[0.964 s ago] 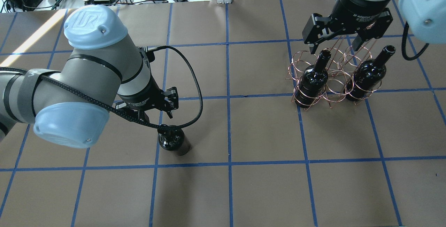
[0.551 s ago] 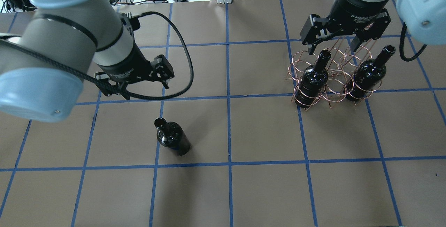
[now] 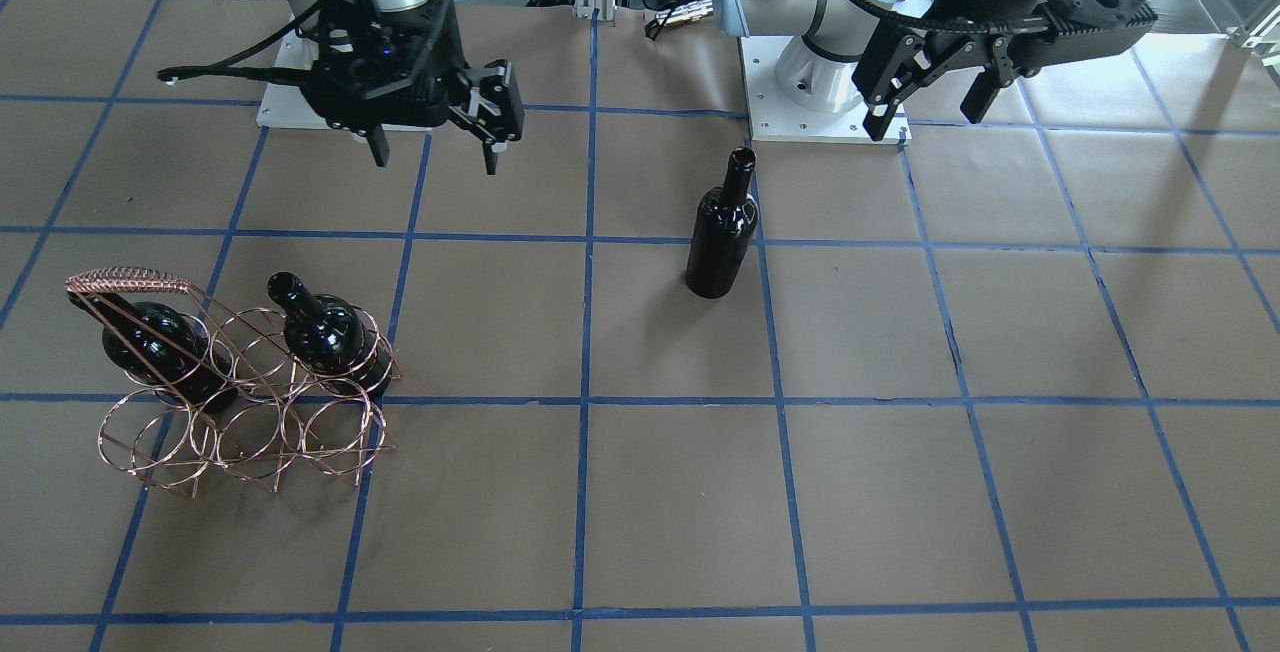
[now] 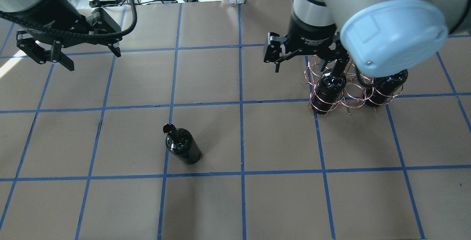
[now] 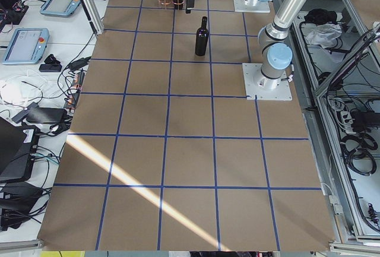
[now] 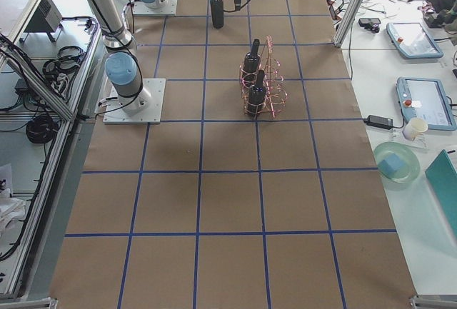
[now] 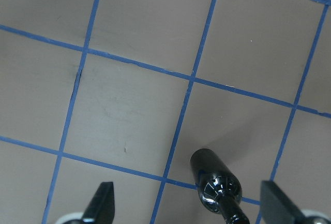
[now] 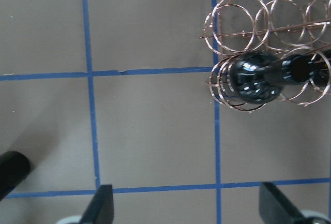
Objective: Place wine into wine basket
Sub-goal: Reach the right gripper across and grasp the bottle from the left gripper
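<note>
On the brown-paper table (image 4: 279, 140) with its blue tape grid, cables beyond: three bottles, one basket. Left gripper (image 4: 94, 60) spread wide, empty. Wine (image 4: 182, 146) upright, mid-table, outside the wine basket (image 3: 130, 280). Right gripper (image 3: 435, 162) spread wide, empty. Two other bottles (image 3: 325, 334) sit in the rings.

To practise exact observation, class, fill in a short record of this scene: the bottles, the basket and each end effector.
loose bottle: glossy black glass wine bottle, upright on the brown table, untouched
basket: copper wire basket with six rings, on the robot's right side
in basket: two matching black bottles, in the end rings of the row nearer the robot
empty rings: four
left end effector: open, empty, raised away from the loose bottle
right end effector: open, empty, raised above the table
</note>
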`<state>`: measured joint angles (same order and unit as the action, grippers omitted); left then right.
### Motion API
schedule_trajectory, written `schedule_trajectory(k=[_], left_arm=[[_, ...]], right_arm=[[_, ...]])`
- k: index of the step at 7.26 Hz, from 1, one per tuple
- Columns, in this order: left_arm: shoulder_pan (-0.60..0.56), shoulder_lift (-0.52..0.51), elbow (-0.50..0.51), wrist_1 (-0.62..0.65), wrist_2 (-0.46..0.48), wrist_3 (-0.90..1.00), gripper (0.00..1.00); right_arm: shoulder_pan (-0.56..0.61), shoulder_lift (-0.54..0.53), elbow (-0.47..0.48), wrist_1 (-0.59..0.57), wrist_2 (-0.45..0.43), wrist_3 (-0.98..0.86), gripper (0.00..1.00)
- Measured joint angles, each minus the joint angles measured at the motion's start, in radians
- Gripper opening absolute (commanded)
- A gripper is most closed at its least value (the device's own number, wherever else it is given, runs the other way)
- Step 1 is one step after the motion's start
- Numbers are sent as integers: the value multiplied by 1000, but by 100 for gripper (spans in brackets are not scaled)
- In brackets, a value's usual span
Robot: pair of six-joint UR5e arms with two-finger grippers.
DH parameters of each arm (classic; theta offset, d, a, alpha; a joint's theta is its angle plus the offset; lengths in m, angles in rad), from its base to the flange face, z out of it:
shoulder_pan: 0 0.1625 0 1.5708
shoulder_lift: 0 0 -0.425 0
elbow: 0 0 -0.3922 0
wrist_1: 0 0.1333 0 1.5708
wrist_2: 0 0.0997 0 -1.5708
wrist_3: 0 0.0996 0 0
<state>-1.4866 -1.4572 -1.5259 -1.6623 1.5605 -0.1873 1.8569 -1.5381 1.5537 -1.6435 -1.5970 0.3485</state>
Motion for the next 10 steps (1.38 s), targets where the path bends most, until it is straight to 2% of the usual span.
schedule_trajectory(k=[2,6,8,10], left_arm=[[52,10,3,-25,6,75,100],[264,35,40,-118,74,241,100],[282,37,44,-125,80,260,100],[285,39,45,-126,82,262,100]], right_arm=[[157,57,-6,-66,-6,170,99],[344,89,-15,-96,-6,379,99],[401,120,-39,-123,7,444,99],[449,195,-103,-144,21,506,99]])
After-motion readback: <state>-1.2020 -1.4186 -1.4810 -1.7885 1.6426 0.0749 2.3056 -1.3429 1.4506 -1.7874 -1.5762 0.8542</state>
